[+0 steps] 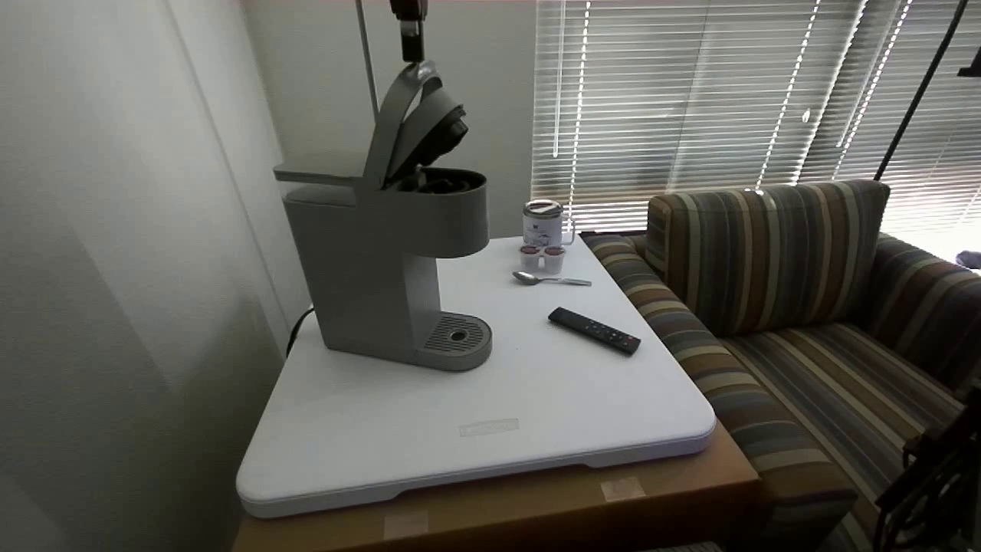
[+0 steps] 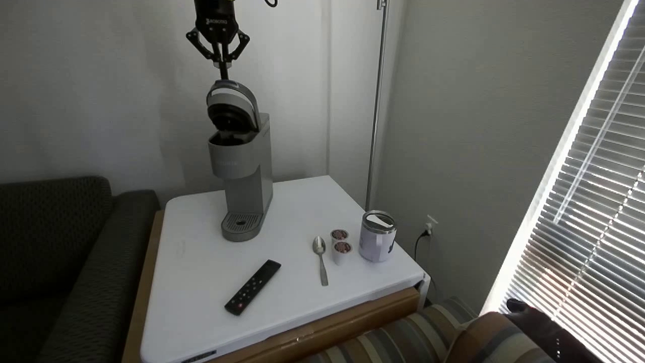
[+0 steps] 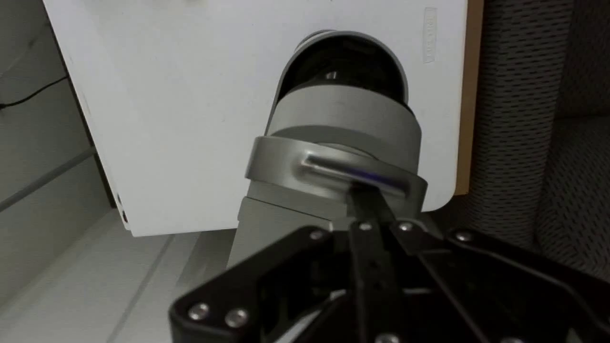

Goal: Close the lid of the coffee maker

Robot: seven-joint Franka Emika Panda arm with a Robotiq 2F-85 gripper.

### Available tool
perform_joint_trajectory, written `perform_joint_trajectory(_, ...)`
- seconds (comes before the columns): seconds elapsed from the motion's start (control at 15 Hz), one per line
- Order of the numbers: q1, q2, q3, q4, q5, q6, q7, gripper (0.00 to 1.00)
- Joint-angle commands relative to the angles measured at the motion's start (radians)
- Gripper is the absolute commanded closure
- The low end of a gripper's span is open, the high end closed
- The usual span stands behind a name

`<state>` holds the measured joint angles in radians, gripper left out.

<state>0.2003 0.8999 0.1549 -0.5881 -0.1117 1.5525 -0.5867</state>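
Points the gripper [image 2: 224, 76] straight down in an exterior view, with fingers [image 2: 223, 72] held together in one narrow black column. Spreads linkages [image 2: 239, 48] outward on either side, beneath a black body [image 2: 214, 11] with pale lettering. In an exterior view, shows dark fingertips [image 1: 413, 50] below a paler band [image 1: 411, 28], near the top edge. In the wrist view, extends up from the bottom edge, with silver screws [image 3: 236, 317] dotting the dark linkages.

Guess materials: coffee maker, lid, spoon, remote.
Coffee maker: probably moulded plastic, matte grey; soft, even shading.
Lid: likely matching plastic; its handle catches bright streaks in the wrist view, so glossier or maybe coated.
Spoon: metal, likely stainless steel, polished; silvery highlights.
Remote: probably plastic; plain black casing, finish unclear.
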Motion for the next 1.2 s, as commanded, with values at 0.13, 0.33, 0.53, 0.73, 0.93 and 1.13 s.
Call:
perform_joint_trajectory(0.13, -0.007, 0.021, 0.007, 0.03, 0.01, -0.072, -0.023, 1.0)
perform_joint_trajectory(0.33, -0.011, 0.025, 0.009, 0.028, 0.016, -0.076, -0.021, 1.0)
perform_joint_trajectory(0.53, -0.016, 0.031, 0.012, 0.027, 0.019, -0.066, -0.021, 1.0)
perform_joint_trajectory(0.73, -0.02, 0.034, 0.013, 0.024, 0.022, -0.057, -0.023, 1.0)
perform_joint_trajectory(0.93, -0.022, 0.035, 0.014, 0.02, 0.024, -0.066, -0.029, 1.0)
perform_joint_trajectory(1.13, -0.022, 0.035, 0.014, 0.018, 0.021, -0.086, -0.043, 1.0)
